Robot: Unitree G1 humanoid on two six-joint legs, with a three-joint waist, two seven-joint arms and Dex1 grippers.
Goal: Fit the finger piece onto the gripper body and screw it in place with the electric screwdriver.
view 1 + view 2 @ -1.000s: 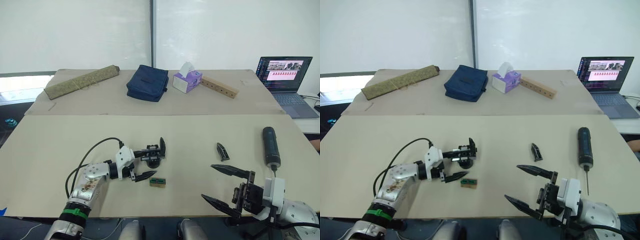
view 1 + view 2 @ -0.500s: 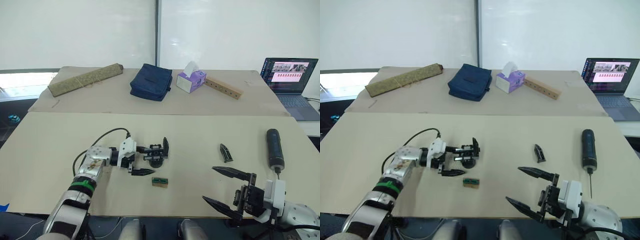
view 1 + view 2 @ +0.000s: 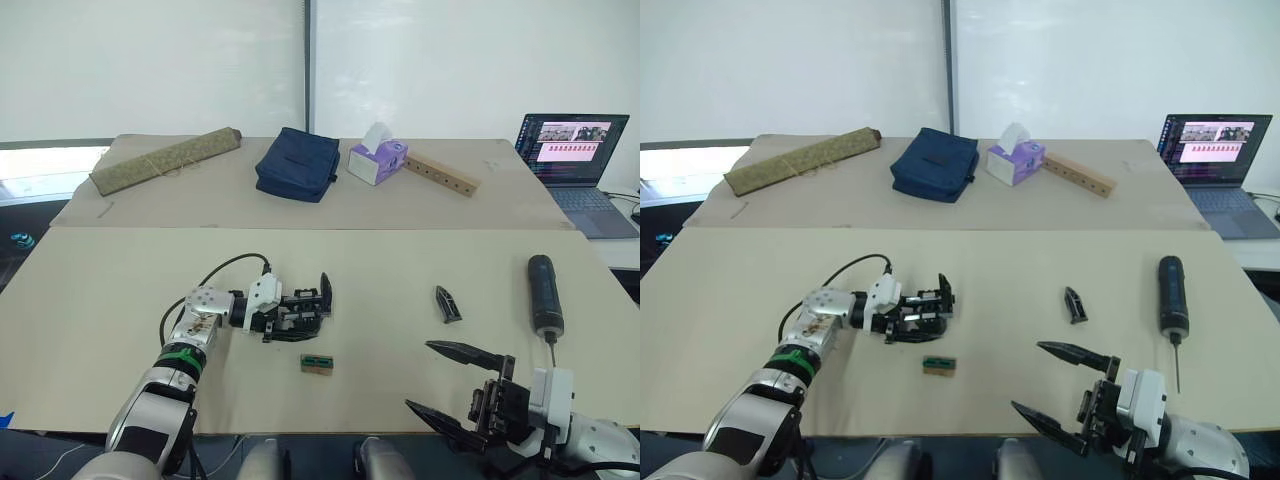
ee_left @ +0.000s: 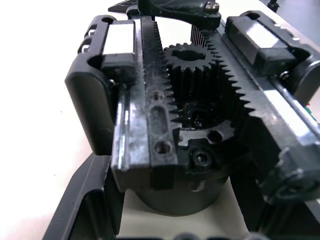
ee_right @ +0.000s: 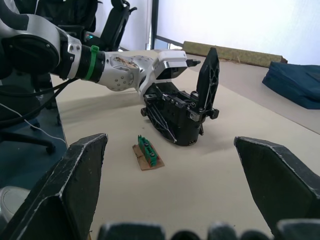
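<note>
Left gripper [image 3: 285, 318]: its two black fingers are closed round the gripper body [image 3: 308, 310], a chunky black mechanical block on a round base with one pointed finger standing up; the left wrist view looks straight into its toothed racks and gear.
Risk at the body: held low, the block could tip or twist once the finger piece is pressed on, throwing off the mounting holes.
Small block [image 3: 316, 364]: a tan-and-green piece lying just in front of the gripper body; a swinging arm could knock it.
Finger piece [image 3: 447, 304]: small black tapered plastic wedge, flat on the table well right of the gripper body, untouched.
Right gripper [image 3: 452, 385]: fingers spread wide, holding nothing, nearer the robot than the wedge; a thin flat piece may slip from a pinch.
Electric screwdriver [image 3: 543, 293]: long black cylinder, far right of the gripper body; likely to roll.
</note>
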